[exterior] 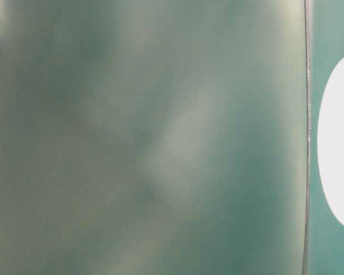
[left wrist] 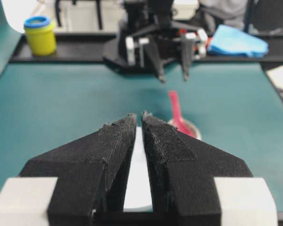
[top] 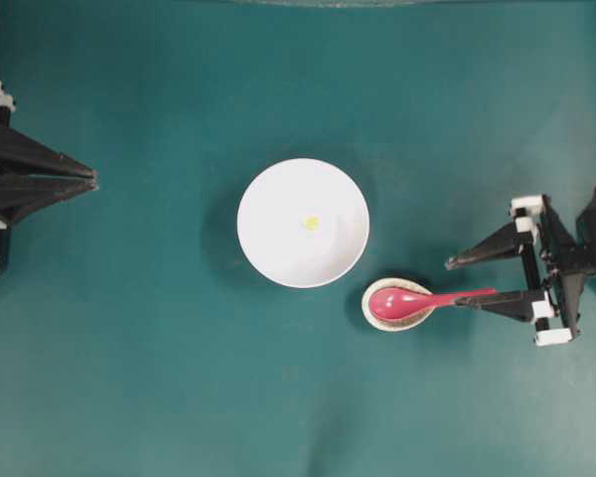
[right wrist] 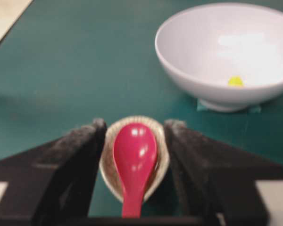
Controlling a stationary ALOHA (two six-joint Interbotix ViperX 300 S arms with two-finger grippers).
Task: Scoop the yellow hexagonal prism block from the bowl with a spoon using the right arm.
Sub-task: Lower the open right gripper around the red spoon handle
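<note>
My right gripper stands open astride the spoon; I should lower and close squarely on its handle.

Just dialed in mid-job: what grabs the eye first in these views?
The pink-red spoon lying in its beige rest, framed between the right gripper's open jaws. Up and to its right sits the white bowl with the tiny yellow block inside. The left gripper sits shut at the table's left edge.

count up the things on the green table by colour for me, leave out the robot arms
White: 1, the bowl
Yellow: 1, the hexagonal block
Pink-red: 1, the spoon
Speckled beige: 1, the spoon rest
Total: 4
</note>
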